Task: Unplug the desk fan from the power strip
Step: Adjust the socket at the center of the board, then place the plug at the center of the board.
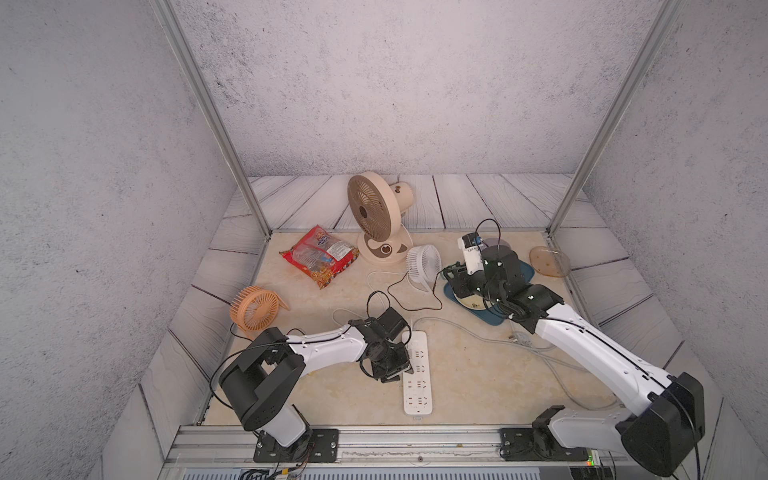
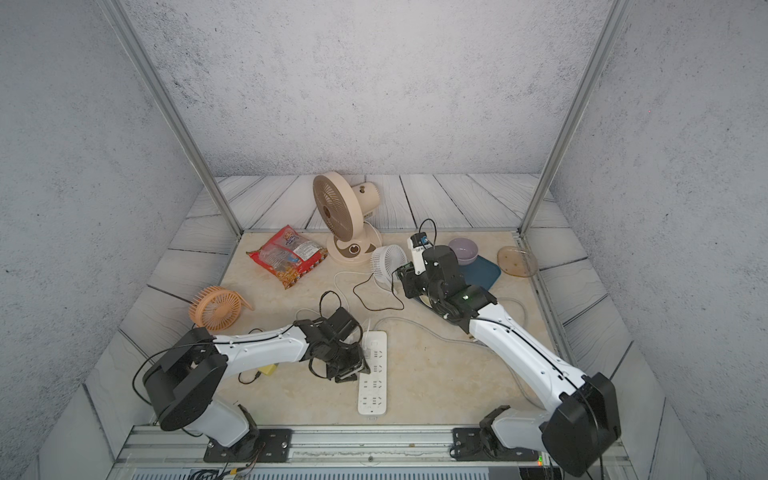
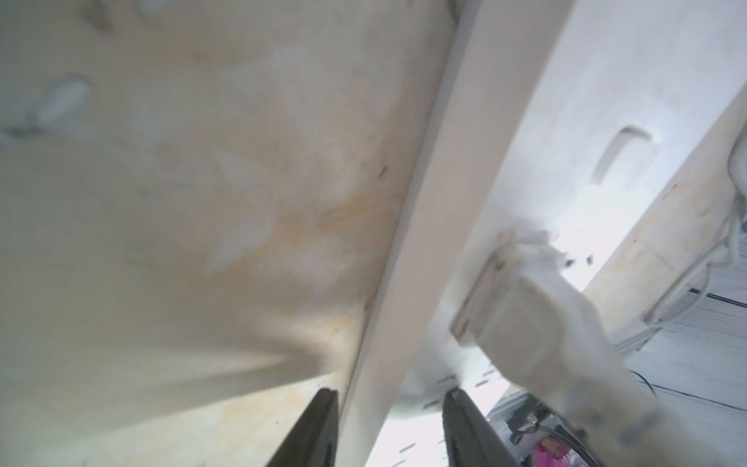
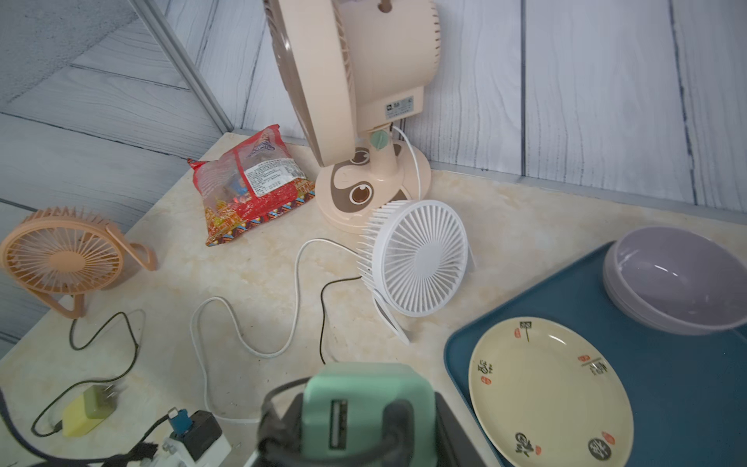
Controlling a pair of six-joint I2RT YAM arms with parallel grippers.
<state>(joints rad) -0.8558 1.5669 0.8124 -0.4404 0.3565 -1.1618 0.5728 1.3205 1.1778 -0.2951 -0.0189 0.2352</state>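
Jaws of the left gripper [image 3: 390,394] stand partly apart astride a long edge of the power strip [image 1: 417,386], clamping nothing, just beside a white plug [image 3: 525,319] seated in it. The strip lies flat near the table [image 1: 478,374] front, between the arm bases. Well apart, by the blue tray [image 4: 687,404], the right gripper [image 1: 449,275] is closed on a mint-green adapter [image 4: 364,404].

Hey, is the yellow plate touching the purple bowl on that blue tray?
Apart. The right wrist view shows a strip of bare blue tray between the yellow plate and the purple bowl.
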